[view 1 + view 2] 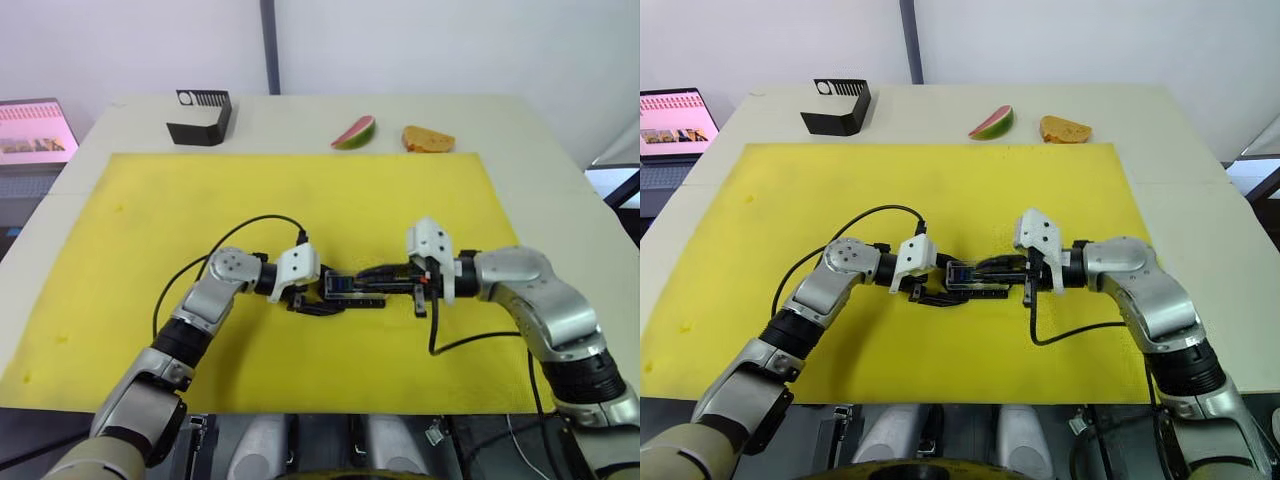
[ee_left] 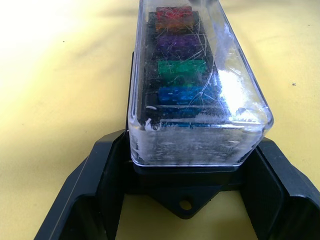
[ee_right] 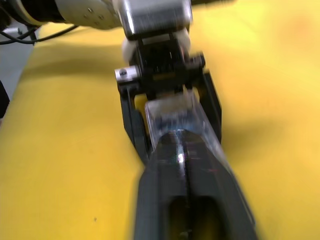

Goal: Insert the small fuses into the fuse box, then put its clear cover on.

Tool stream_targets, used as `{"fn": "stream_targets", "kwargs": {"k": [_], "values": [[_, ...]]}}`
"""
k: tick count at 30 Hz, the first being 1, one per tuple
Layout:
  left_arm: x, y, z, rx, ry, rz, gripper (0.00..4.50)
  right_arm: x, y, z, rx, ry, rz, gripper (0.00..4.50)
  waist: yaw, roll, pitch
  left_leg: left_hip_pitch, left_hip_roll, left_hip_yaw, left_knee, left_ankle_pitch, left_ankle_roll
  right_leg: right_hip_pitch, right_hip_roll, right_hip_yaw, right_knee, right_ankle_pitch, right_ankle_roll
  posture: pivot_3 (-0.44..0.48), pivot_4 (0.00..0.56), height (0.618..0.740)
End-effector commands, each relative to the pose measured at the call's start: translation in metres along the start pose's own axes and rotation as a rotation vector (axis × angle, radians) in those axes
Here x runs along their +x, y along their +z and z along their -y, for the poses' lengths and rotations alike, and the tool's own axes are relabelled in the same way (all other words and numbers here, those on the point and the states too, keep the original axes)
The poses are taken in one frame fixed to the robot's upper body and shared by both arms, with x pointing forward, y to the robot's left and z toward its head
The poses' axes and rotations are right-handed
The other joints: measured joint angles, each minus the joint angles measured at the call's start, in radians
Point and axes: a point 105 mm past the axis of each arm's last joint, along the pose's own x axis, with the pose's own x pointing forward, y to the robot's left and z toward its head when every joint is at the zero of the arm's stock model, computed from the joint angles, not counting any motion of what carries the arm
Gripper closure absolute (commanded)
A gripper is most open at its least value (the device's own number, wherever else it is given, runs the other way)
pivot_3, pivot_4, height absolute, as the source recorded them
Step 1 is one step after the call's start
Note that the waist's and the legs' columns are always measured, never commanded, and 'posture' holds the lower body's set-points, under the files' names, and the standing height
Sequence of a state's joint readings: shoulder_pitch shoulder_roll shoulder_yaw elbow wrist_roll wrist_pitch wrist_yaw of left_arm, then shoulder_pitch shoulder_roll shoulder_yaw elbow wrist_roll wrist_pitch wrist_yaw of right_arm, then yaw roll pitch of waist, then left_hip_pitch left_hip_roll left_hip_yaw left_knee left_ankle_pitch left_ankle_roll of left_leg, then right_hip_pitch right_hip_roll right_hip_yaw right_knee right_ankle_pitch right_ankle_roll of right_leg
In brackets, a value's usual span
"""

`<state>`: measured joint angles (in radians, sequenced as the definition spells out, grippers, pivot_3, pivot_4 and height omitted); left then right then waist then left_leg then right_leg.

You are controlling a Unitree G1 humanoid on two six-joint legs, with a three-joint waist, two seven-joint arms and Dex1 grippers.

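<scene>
The black fuse box (image 2: pixel 186 194) lies in the middle of the yellow mat (image 1: pixel 180 210) with the clear cover (image 2: pixel 200 115) sitting over it. Through the cover I see the small fuses (image 2: pixel 181 70) standing in a row: red, amber, violet, green and blue. My left gripper (image 1: pixel 322 299) is shut on the box's near end, one black finger (image 2: pixel 95 185) pressed to each side of its base. My right gripper (image 3: pixel 177 139) comes in from the opposite end, shut, its two fingers together and lying on top of the cover (image 3: pixel 172 112).
A bigger black angular holder (image 1: pixel 202 117) stands at the table's far left. A watermelon slice (image 1: pixel 354 132) and a piece of bread (image 1: pixel 428 139) lie beyond the mat's far edge. A laptop (image 1: pixel 35 130) sits off the table to the left.
</scene>
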<state>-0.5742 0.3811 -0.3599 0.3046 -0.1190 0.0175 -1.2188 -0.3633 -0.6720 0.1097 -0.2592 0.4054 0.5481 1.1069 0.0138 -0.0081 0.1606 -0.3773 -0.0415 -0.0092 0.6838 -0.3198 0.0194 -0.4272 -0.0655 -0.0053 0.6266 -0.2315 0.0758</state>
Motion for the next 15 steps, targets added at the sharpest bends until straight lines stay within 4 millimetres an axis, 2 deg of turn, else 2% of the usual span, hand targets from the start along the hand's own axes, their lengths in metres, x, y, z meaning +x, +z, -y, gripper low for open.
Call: {"fn": "stream_targets", "kwargs": {"k": [1, 4, 8, 12, 15], "values": [[-0.001, 0.000, -0.003, 0.000, 0.016, -0.010, 1.91, 0.001, -0.004, 0.009, -0.035, -0.058, -0.026, 4.49, 0.001, 0.000, 0.000, 0.000, 0.000, 0.000, 0.000, 0.000, 0.000, 0.000, 0.000, 0.000, 0.000, 0.000, 0.000, 0.000, 0.150, 0.740], [-0.001, 0.000, -0.003, 0.004, 0.014, -0.013, 1.91, 0.002, -0.021, 0.022, -0.016, -0.123, -0.083, 4.49, -0.001, 0.000, 0.000, 0.000, 0.000, 0.000, 0.000, 0.000, 0.000, 0.000, 0.000, 0.000, 0.000, 0.000, 0.000, 0.000, 0.150, 0.740], [-0.002, 0.000, -0.002, 0.007, 0.011, -0.016, 1.91, 0.000, -0.031, 0.019, 0.021, -0.091, -0.077, 4.49, 0.000, 0.000, 0.000, 0.001, 0.000, 0.000, 0.000, 0.000, 0.000, 0.001, 0.000, 0.000, 0.000, 0.000, 0.000, 0.000, 0.150, 0.740], [-0.004, 0.000, -0.003, 0.006, 0.014, -0.019, 1.91, -0.002, -0.024, 0.009, 0.027, -0.042, -0.018, 4.49, 0.001, 0.000, 0.000, 0.001, 0.000, 0.000, 0.000, 0.000, 0.000, 0.001, 0.000, 0.000, 0.000, 0.000, 0.000, 0.000, 0.150, 0.740], [-0.004, -0.001, -0.002, 0.006, 0.014, -0.021, 1.91, 0.007, -0.015, 0.002, 0.003, -0.022, 0.001, 4.49, -0.001, 0.000, 0.000, 0.001, 0.000, 0.000, -0.001, 0.000, 0.000, 0.001, 0.000, 0.000, 0.000, 0.000, 0.000, 0.000, 0.150, 0.740]]}}
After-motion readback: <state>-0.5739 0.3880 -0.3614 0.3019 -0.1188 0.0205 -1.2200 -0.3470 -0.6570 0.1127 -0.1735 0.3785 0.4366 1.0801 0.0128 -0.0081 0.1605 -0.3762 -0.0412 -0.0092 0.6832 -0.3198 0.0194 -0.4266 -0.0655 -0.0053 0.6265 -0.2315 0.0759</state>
